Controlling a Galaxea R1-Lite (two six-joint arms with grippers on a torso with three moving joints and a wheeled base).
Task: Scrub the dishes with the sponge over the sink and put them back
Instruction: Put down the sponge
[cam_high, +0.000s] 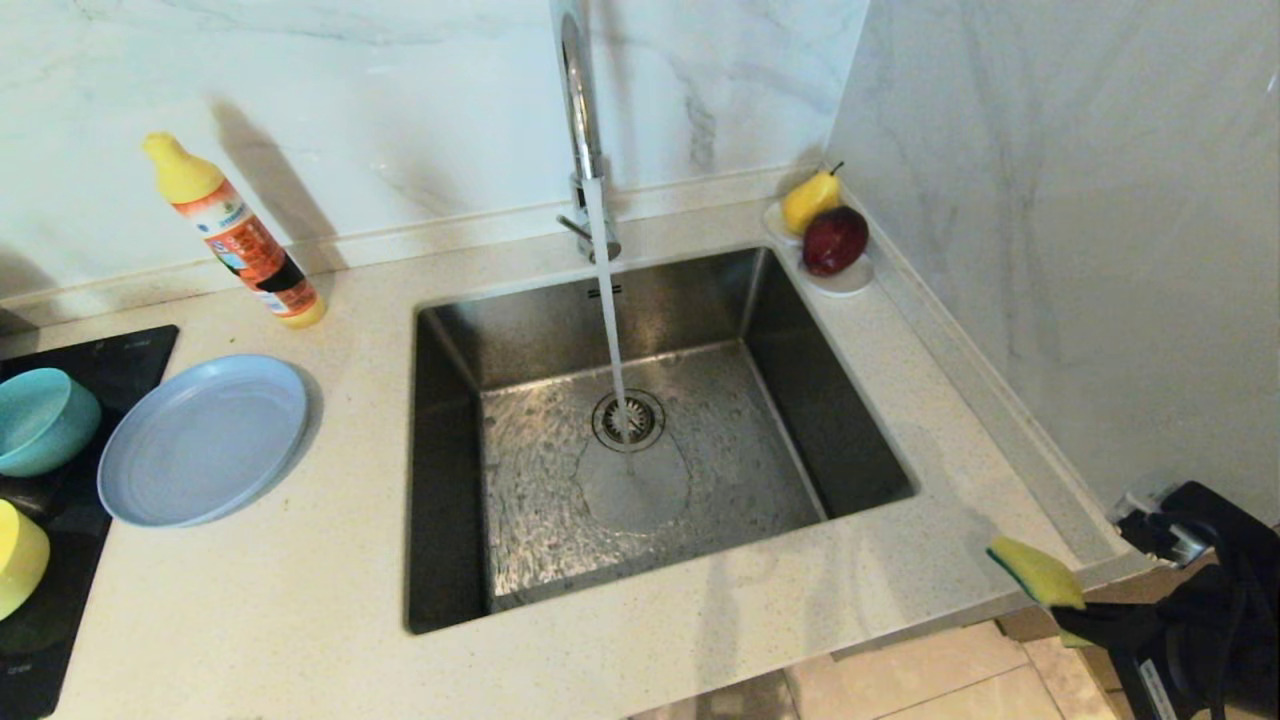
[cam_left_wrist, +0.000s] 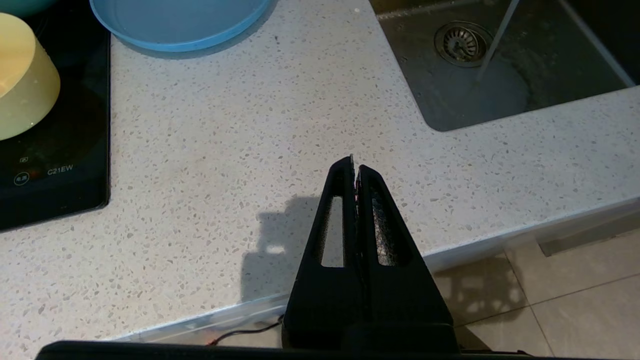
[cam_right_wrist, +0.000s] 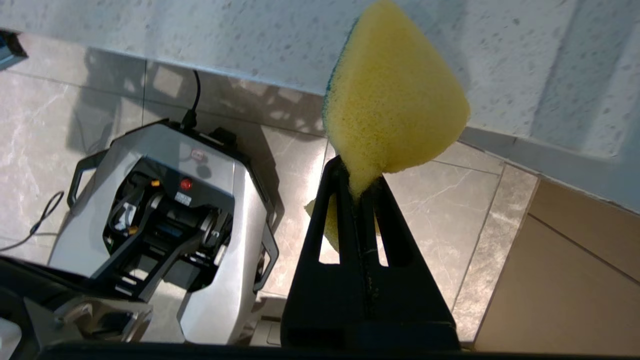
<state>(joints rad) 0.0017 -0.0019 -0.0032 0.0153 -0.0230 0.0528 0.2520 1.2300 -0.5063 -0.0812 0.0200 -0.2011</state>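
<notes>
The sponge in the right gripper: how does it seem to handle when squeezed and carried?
The sponge looks soft: it pinches thin where the right gripper is shut on it and bulges wide beyond. It probably weighs little, since the free end juts out without drooping in the head view. Its porous foam likely resists slipping.

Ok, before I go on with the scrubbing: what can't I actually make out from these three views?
- Yellow-green bowl: cut by the head view's left edge; its inside is only partly seen.
- Teal bowl: also cropped there.
- Sponge: its green face is almost hidden in the right wrist view; the right gripper, shut on it, covers the pinched corner.
- Left gripper: shut, absent from the head view.
- Bottle: label print too small.
</notes>
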